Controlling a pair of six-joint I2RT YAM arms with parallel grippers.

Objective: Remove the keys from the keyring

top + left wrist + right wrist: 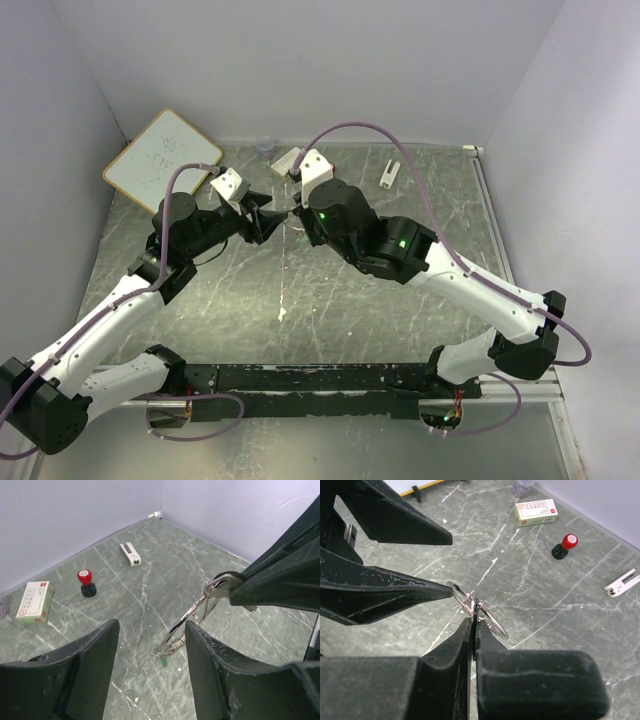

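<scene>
Top external view: the left hand (268,215) and right hand (298,212) meet tip to tip above the middle of the table (350,320), well apart from the whiteboard (160,160) at the far left. The keyring is too small to resolve here. Left wrist view: the left hand (152,625) is spread wide and holds nothing. Beyond its fingers the keyring (187,622) hangs clear of the table as linked loops of thin, shiny wire, open through the middle, pinched at its top by the right hand (232,585). A small green patch (162,661) at the lowest loop is probably the green-headed key; the black-headed one cannot be made out. A red stamp (86,582) and a small box (34,601) lie on the table behind. Right wrist view: the right hand (474,622) is closed tightly on the keyring (482,614), while the lower finger of the open left hand (451,564) touches the ring's near edge. Judged step: the ring is presented for a second grip, with no key yet freed. The next move calls for the left hand to close on one loop or key without twisting the wire out of the right hand's pinch.
</scene>
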